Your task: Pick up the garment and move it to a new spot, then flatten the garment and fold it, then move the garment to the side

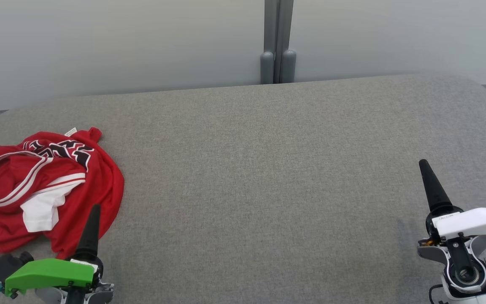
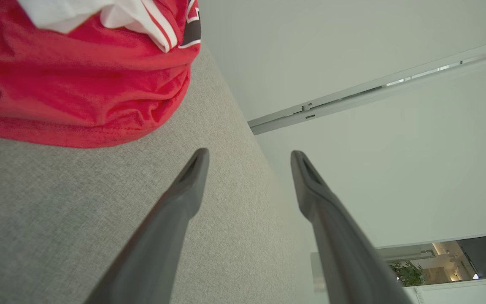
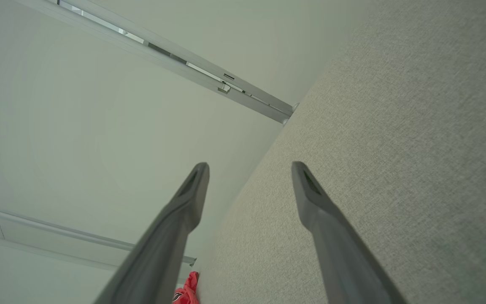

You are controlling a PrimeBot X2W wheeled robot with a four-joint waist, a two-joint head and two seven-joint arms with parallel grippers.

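Note:
The garment (image 1: 44, 185) is a red jersey with white trim and black lettering, lying crumpled at the left end of the grey table (image 1: 268, 169). In the left wrist view the garment (image 2: 78, 76) fills the upper left, just beyond the fingertips. My left gripper (image 1: 93, 211) hangs at the garment's near right edge; its two dark fingers (image 2: 184, 194) stand apart, open, with nothing between them. My right gripper (image 1: 426, 169) is far off at the table's right end, also open and empty (image 3: 249, 169). A small red patch of the garment (image 3: 187, 290) shows low in the right wrist view.
A pale wall runs behind the table, with a grey vertical post (image 1: 277, 42) at its middle. The table's rounded far corners curve down at left and right. Wide bare grey cloth lies between the two grippers.

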